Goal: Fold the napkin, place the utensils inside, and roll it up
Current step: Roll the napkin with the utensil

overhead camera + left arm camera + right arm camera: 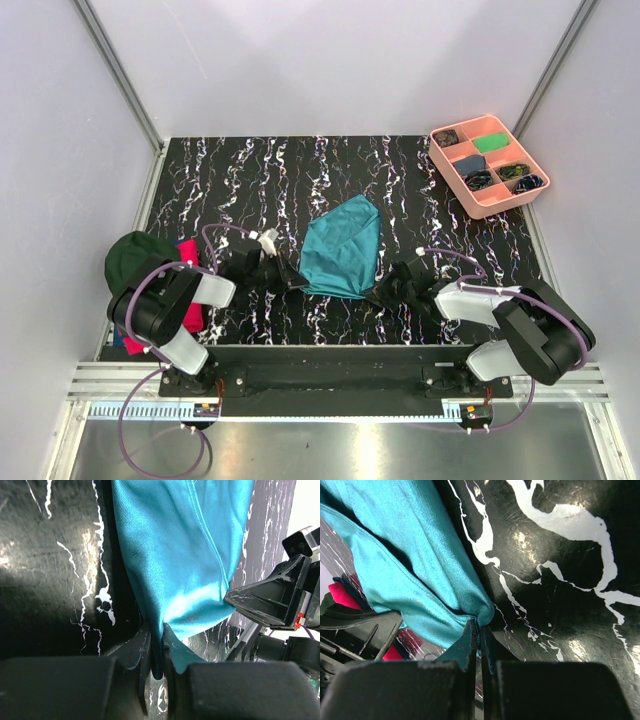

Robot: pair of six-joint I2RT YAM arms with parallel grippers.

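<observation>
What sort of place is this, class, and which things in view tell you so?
Probably a robotics lab test cell: a left arm and a right arm bolted at the edge of a black marbled table, plain white walls on metal framing around it, and a pink compartment tray.

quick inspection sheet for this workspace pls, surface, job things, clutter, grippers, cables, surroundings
surface: black marbled tabletop with white veining
job's things: teal napkin bunched mid-table, both near corners pinched; utensils nothing seen
clutter: pink compartment tray at the far right corner, holding small items too small to name; dark green cap and pink-red cloth at the left edge
grippers: left gripper and right gripper each have their fingers shut on a napkin corner
cables: purple cables loop from the arm bases, none on the napkin
surroundings: pale walls, aluminium frame post
</observation>
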